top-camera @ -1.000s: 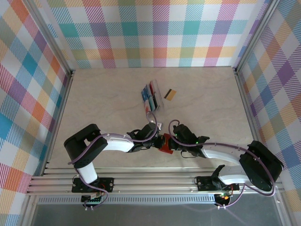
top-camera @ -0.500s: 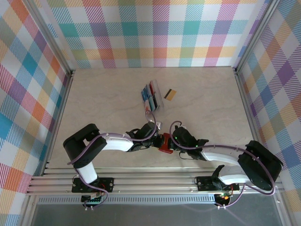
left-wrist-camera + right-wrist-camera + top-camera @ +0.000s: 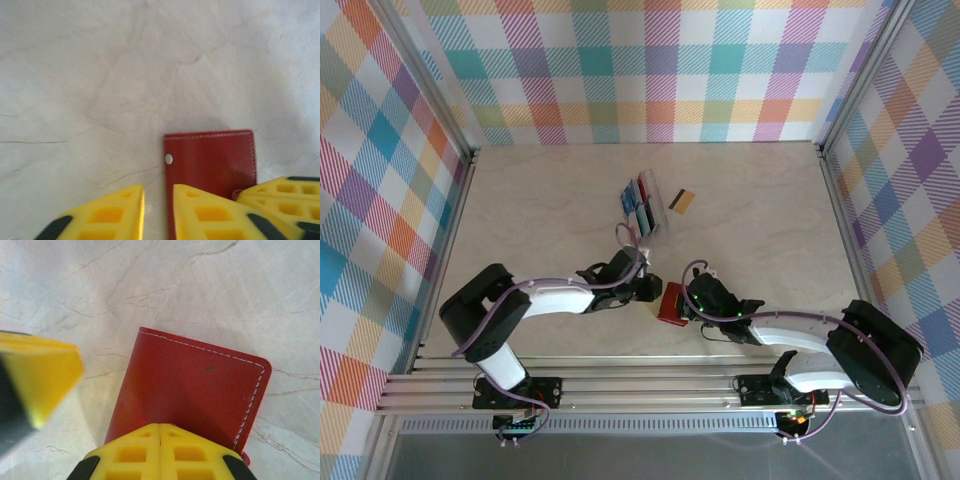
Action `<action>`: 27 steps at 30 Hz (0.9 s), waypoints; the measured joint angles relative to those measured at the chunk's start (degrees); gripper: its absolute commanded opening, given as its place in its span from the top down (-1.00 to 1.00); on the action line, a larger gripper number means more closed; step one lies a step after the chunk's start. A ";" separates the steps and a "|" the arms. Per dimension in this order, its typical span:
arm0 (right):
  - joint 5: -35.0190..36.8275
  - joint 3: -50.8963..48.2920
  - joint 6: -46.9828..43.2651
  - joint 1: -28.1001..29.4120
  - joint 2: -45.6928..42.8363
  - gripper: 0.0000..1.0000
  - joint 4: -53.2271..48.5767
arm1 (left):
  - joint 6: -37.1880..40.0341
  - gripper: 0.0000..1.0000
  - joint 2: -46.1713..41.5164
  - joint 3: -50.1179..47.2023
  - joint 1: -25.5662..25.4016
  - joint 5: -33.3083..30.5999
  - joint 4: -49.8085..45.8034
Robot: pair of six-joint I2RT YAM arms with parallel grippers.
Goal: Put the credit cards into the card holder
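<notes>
Card holder [image 3: 671, 305] flat on the table [image 3: 540, 220], red outer face up, both grippers at its edges.

I read the left gripper [image 3: 158, 192] at the holder's left edge with its jaws parted by a narrow gap and nothing held between them. The right gripper [image 3: 160, 427] sits at the holder's right edge by the snap tab, jaws pressed together. I cannot tell whether they pinch the leather. The credit cards [image 3: 640, 203] stand in a clear rack [image 3: 660, 226] beyond the holder, well apart from it, with a gold card [image 3: 682, 202] lying just beside that rack.
</notes>
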 measured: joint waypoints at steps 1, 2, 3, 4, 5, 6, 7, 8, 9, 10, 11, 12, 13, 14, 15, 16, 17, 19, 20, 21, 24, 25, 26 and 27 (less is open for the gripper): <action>0.00 0.07 -0.20 0.00 0.35 1.00 0.46 | 0.09 0.26 -1.77 0.02 0.46 -0.24 -0.92; 0.02 0.13 -0.44 0.00 0.63 0.98 0.83 | 0.26 0.15 -3.41 0.17 0.81 -0.57 -1.95; 0.02 0.22 -0.81 0.00 0.85 0.93 1.11 | 0.48 0.03 -4.96 0.39 1.09 -0.92 -2.93; 0.02 0.28 -1.18 0.00 1.01 0.82 1.27 | 0.57 -0.12 -6.62 0.94 1.31 -1.33 -4.17; 0.00 0.28 -1.33 0.00 1.05 0.76 1.36 | 1.03 -0.22 -7.80 1.53 1.46 -1.81 -5.29; 0.00 0.28 -1.60 0.00 1.05 0.71 1.38 | 1.05 -0.37 -8.98 2.43 1.60 -2.62 -6.69; -0.04 0.35 -1.88 0.00 0.94 0.58 1.33 | 1.16 -0.50 -9.99 3.50 1.84 -3.58 -8.15; -0.31 0.44 -2.25 0.02 0.55 0.40 1.22 | 1.29 -0.60 -10.80 4.44 1.95 -4.48 -9.42; -0.50 0.63 -2.67 0.15 -0.09 0.29 0.87 | 1.33 -0.71 -11.65 5.46 2.14 -5.44 -10.84; -0.66 0.76 -3.15 0.28 -1.09 0.19 0.35 | 1.40 -0.79 -12.37 6.73 2.38 -6.58 -12.61; -0.70 0.85 -3.48 0.37 -1.90 0.08 -0.50 | 1.70 -0.82 -12.83 7.89 2.60 -7.52 -14.25; -0.83 0.90 -4.07 0.37 -3.19 -0.07 -2.01 | 1.81 -0.83 -13.22 9.60 2.86 -8.90 -16.68; -0.72 0.90 -4.44 0.35 -4.59 -0.19 -3.63 | 2.05 -0.84 -13.46 11.52 3.13 -10.34 -19.30; -0.61 0.94 -4.87 0.33 -6.03 -0.30 -5.42 | 2.25 -0.84 -13.64 13.20 3.43 -11.58 -21.55; -0.55 1.07 -5.62 0.31 -7.61 -0.43 -7.69 | 2.56 -0.85 -13.94 15.15 3.91 -12.90 -24.00; -0.52 1.16 -6.38 0.28 -9.31 -0.57 -10.21 | 2.91 -0.90 -14.45 17.05 4.63 -13.94 -26.38; -0.46 1.27 -6.73 0.28 -10.62 -0.68 -12.04 | 3.26 -0.93 -15.06 18.25 5.40 -14.67 -28.00; -0.79 1.73 -8.15 0.24 -13.97 -0.99 -16.81 | 3.80 -0.74 -16.87 21.16 7.69 -16.72 -32.02; -0.87 2.03 -8.52 0.24 -15.34 -0.99 -18.49 | 4.09 -0.74 -17.77 22.43 8.85 -18.25 -33.64; -1.09 2.58 -9.40 0.24 -16.96 -0.99 -20.35 | 4.48 -0.74 -18.78 23.65 10.10 -19.93 -35.15; -1.07 5.20 -10.82 0.24 -20.65 -0.99 -24.46 | 5.44 -0.78 -21.75 25.94 14.60 -23.82 -38.32; -0.85 6.40 -11.32 0.24 -21.53 -0.99 -25.53 | 5.86 -0.98 -22.49 26.49 16.31 -25.05 -39.26; -0.66 7.37 -11.72 0.24 -22.21 -0.99 -26.21 | 6.62 -1.00 -22.95 26.86 17.90 -26.21 -40.09; -0.11 8.59 -12.15 0.24 -22.91 -0.99 -27.02 | 7.04 -1.00 -23.06 27.30 19.67 -27.28 -40.98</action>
